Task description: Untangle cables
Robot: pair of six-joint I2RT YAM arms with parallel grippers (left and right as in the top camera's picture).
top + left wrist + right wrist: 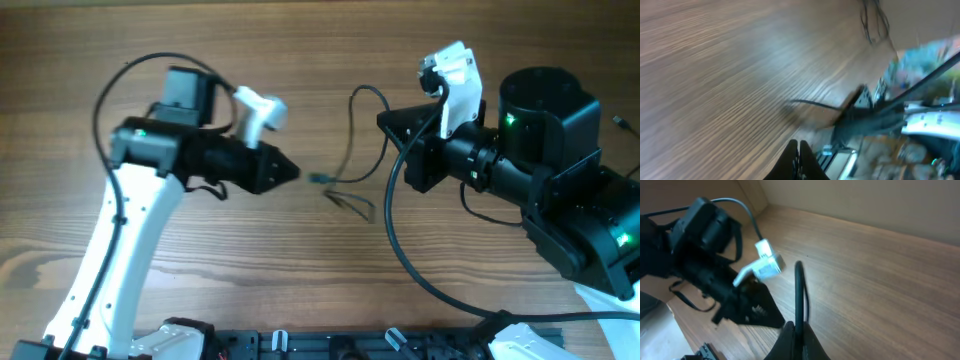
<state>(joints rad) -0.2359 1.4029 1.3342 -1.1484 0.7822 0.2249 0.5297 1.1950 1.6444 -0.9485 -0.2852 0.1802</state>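
Two hands | left hand point(296, 172) closed tight, tip near plug point(318, 178) | right hand point(796, 329) pinched shut on cable point(799, 287)

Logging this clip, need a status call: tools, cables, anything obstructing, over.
Left tool shut, tip beside plug, grip unclear. Right tool shut on cable. Rest of it looped loosely between tools. Nothing in the way.

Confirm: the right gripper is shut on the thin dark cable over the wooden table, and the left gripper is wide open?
Not quite: the left gripper is shut, jaws pressed together, as the left wrist view shows. The right gripper is shut on the thin dark cable over the wooden table.
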